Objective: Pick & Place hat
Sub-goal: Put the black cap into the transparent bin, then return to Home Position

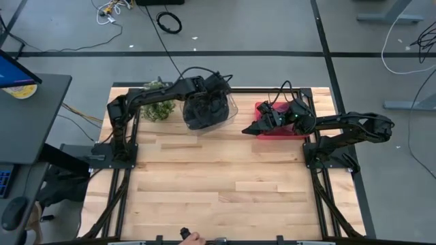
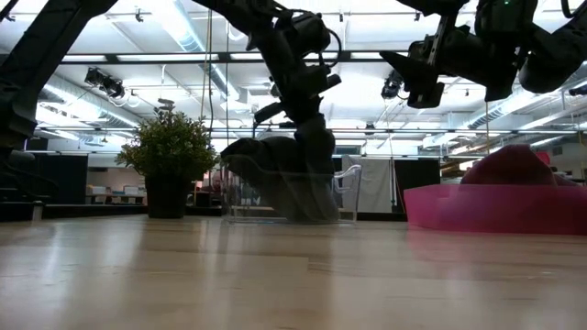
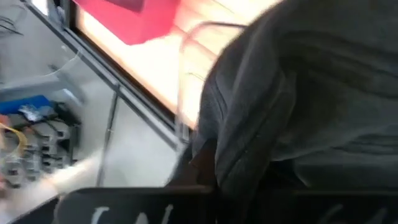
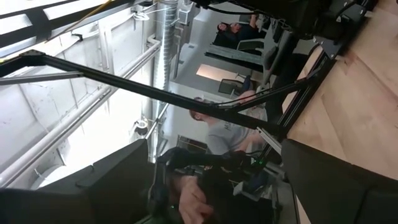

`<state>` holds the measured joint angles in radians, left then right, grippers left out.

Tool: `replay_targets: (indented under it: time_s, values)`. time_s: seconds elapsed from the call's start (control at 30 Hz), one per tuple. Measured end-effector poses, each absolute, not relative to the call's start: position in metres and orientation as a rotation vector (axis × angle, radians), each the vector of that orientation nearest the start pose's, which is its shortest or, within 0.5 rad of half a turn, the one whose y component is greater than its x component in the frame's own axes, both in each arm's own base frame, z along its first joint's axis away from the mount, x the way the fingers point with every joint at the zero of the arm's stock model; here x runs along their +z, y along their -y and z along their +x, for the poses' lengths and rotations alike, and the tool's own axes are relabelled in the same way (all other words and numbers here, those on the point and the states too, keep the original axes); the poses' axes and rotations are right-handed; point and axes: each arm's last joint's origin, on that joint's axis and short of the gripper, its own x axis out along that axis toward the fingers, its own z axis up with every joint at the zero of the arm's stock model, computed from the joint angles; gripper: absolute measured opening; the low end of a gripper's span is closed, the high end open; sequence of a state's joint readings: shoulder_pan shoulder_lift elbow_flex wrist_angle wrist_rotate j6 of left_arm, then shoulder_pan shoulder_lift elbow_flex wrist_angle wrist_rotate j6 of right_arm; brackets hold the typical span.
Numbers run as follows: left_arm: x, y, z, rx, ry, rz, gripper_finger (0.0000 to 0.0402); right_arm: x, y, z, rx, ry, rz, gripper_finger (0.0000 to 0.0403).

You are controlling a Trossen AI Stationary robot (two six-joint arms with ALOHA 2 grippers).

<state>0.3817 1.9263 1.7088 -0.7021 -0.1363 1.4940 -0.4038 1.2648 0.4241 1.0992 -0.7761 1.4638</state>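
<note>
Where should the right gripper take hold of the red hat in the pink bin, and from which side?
Come from above. The red hat sits dome-up in the pink bin, its crown rising over the rim, so the walls block a level approach. Pinch a fold of the crown's top. The right gripper already hangs over the bin's left edge, while the left gripper is busy with the dark hat.

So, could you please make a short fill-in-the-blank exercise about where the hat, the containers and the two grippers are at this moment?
1. The left gripper lowers the dark hat into a clear ____ bin.
2. The right gripper hovers over the ____ tray, holding nothing.
3. A second hat in that tray is coloured ____.
4. Beside the clear bin stands a small potted ____.

Missing words: plastic; pink; pink; plant
</note>
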Motion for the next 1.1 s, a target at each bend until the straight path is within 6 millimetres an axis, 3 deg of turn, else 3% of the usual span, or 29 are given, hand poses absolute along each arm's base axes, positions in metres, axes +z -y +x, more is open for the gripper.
replay_targets:
  time_s: [0.17,0.37,0.57,0.9,1.1]
  values:
    - [0.279,-0.165,0.388,-0.262,-1.095,1.185,0.001,0.235,0.073,0.223,0.451,-0.091,1.29,0.0371]
    - [0.286,-0.161,0.394,-0.02,-1.134,1.102,0.0071,0.235,0.073,0.223,0.451,-0.091,1.289,0.0371]
    - [0.305,-0.145,0.396,0.053,-1.094,1.145,0.0122,0.236,0.073,0.223,0.455,-0.087,1.285,0.0371]
    - [0.335,-0.139,0.373,0.205,-1.139,1.107,0.0167,0.238,0.072,0.222,0.492,-0.102,1.283,0.0371]
    - [0.356,-0.133,0.347,0.346,-1.132,0.895,0.0173,0.238,0.072,0.222,0.494,-0.099,1.27,0.0371]
